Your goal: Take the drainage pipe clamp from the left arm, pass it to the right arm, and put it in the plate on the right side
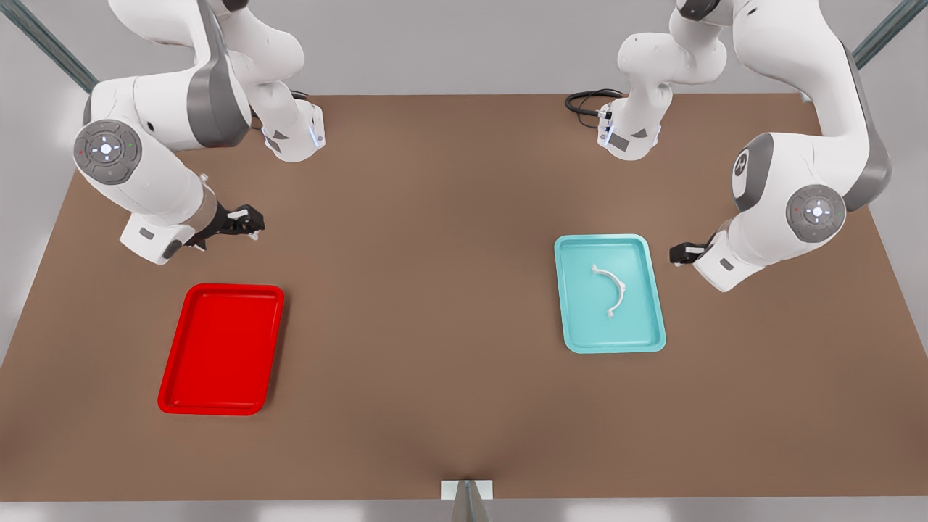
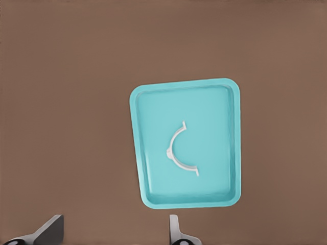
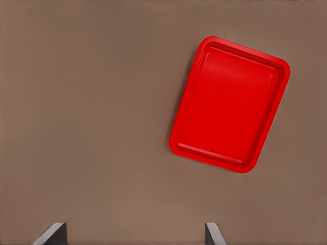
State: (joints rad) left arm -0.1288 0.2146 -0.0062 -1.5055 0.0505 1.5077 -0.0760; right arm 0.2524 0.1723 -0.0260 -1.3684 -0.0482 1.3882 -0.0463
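Nearest, on the brown table (image 1: 449, 348):

- plate (image 1: 222, 349), red, empty, toward the front view's left.
- teal tray (image 1: 641, 326), toward the front view's right, holding the drainage pipe clamp (image 1: 613, 288), which lies flat on the tray floor, ungripped.

Farther back:

- left gripper (image 1: 680, 253), just beside the teal tray's far corner; fingers (image 2: 51, 230) spread apart, empty.
- right gripper (image 1: 246, 220), beyond the plate, hovering; fingers (image 3: 55, 234) likewise apart, empty.

Status: nothing done yet. Pickup by the left arm, handover to the right arm and placement in the plate all remain.
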